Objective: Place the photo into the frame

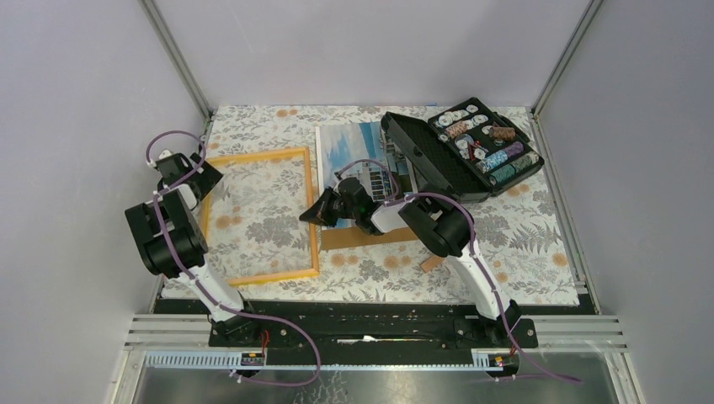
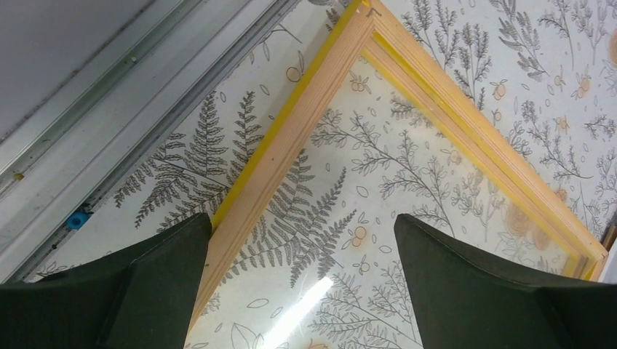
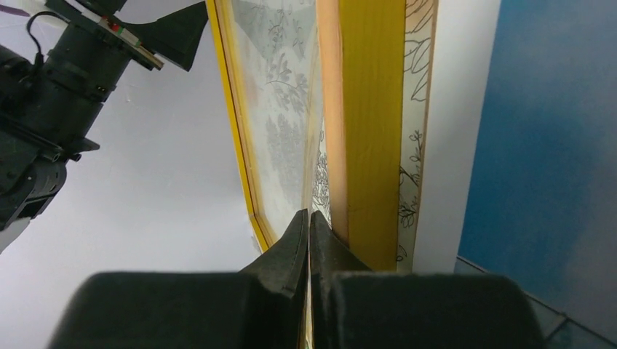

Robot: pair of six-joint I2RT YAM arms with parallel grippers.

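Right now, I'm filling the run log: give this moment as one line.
left gripper open over frame corner | right gripper shut at frame's right rail | photo beside frame, not inserted

frame (image 2: 291,138): bare light wood on the broad face, grain visible, matt. Its outer edge is painted yellow with a satin finish. Clear pane (image 2: 305,305) in it is glossy, with a glare streak, and the table print shows through. photo (image 3: 553,145): smooth paper print with a white border. Backing board (image 1: 354,238): brown, flat matt, card or fibreboard. Table cover (image 1: 522,236): floral print, matt; cloth or vinyl, can't tell. Far-right case (image 1: 421,160): black, matt, textured lid lining. left gripper (image 2: 303,222) fingers (image 2: 473,291): matt black plastic, slightly grainy. right gripper (image 3: 308,225) same. Left rail (image 2: 109,109): dull bare aluminium.
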